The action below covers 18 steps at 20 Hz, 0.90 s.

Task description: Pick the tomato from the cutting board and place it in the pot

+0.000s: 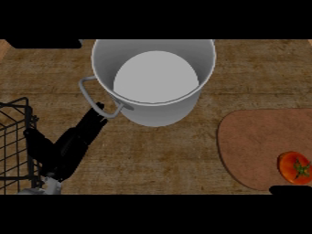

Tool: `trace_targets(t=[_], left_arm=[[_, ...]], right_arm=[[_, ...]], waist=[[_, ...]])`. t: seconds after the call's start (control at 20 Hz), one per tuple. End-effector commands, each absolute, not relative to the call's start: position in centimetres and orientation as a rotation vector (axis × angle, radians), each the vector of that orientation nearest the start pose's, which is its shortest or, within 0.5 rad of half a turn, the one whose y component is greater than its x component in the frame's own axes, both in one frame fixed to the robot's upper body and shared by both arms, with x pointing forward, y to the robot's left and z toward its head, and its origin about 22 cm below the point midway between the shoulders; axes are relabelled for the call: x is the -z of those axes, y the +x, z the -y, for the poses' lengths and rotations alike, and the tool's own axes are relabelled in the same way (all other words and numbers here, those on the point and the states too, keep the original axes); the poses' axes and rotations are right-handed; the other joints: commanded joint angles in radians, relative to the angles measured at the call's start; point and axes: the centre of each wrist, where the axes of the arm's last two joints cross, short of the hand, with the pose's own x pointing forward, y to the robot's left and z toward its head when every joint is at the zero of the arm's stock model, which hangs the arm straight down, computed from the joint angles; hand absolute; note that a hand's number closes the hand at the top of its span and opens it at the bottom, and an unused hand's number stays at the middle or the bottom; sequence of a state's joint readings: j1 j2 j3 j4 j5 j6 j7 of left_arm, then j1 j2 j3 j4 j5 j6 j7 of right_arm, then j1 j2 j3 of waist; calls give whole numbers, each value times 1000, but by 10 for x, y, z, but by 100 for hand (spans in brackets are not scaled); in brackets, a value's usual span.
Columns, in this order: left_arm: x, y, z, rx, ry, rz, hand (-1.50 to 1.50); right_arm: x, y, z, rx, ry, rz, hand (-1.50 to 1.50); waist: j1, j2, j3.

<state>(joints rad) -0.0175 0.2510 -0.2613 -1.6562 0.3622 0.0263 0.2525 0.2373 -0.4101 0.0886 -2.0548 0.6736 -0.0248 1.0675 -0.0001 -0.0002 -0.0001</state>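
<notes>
Only a dark sliver of the right hand [298,190] is seen at the lower right edge of the head view, with a further dark tip at the right border; whether its fingers are spread or curled cannot be told. Just above that sliver, and almost touching it, the tomato [295,167] is seen lying on the cutting board [260,141], close to the board's nearer right corner, its green stalk turned upward. Nothing is held as yet, so the step in hand is judged to be the approach to the grasp: the tomato has not been lifted. For the next move, the right hand would have to be brought forward over the tomato and closed round it, care being needed because a round fruit may roll on the flat board when nudged. Well away to the left and farther out from that hand, the pot [155,73] is seen standing upright on the counter [165,151], its mouth wide and nothing visible inside; a carry across the board's left edge and up over the rim would then be called for. The left hand [74,141] is seen with fingers straight and relaxed, its tips near the pot's handle [94,98], holding nothing. Beside it, farther left, a black wire basket [6,141] stands.
</notes>
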Motion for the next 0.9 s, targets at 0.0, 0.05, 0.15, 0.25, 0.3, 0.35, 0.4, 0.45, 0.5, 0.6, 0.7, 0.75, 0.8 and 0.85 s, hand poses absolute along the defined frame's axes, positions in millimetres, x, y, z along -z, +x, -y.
trace_targets(t=[0.0, 0.05, 0.15, 0.25, 0.3, 0.35, 0.4, 0.45, 0.5, 0.6, 0.7, 0.75, 0.8, 0.85], left_arm=[[-16, 241, -221, 135, -268, 1324, 0], [-39, 250, -213, 147, -290, 1310, 0], [-32, 255, -244, 131, -268, 1322, 0], [-29, 246, -211, 144, -272, 1318, 0], [-17, 228, -209, 131, -276, 1330, 0], [-24, 236, -227, 128, -262, 1311, 0], [-26, 249, -232, 133, -259, 1319, 0], [-17, 232, -229, 156, -285, 1330, 0], [-28, 240, -221, 142, -259, 1314, 0], [-28, 234, -227, 157, -258, 1316, 0], [-25, 242, -211, 146, -260, 1317, 0], [-14, 243, -206, 138, -268, 1335, 0], [-24, 215, -216, 150, -289, 1293, 0], [-24, 258, -195, 157, -264, 1325, 0]], right_arm=[[-92, 194, 294, -276, -1002, 648, -150], [-85, 197, 286, -268, -1030, 654, -150], [-78, 181, 295, -244, -1006, 644, -150], [-75, 203, 286, -242, -1012, 648, -150], [-59, 191, 293, -264, -1005, 648, -150], [-62, 187, 293, -270, -1004, 631, -150], [-59, 175, 315, -265, -1002, 646, -150], [-68, 180, 297, -257, -991, 643, -150], [-67, 179, 313, -266, -992, 645, -150], [-69, 178, 293, -275, -979, 673, 150], [-47, 178, 299, -335, -920, 768, 150], [-52, 206, 297, -337, -947, 789, 150], [-45, 189, 296, -310, -937, 810, 150], [-40, 201, 301, -319, -958, 809, 150]], waist=[[0, 1, 0], [0, 0, 0], [-4, 0, 0], [1, 0, 0], [1, 0, 0], [-1, 0, 0], [-5, 0, 0], [-2, -1, 0], [-2, -1, 0], [-2, -1, 0], [-3, 0, 0], [1, 1, 0], [3, -1, 0], [-3, 1, 0]])
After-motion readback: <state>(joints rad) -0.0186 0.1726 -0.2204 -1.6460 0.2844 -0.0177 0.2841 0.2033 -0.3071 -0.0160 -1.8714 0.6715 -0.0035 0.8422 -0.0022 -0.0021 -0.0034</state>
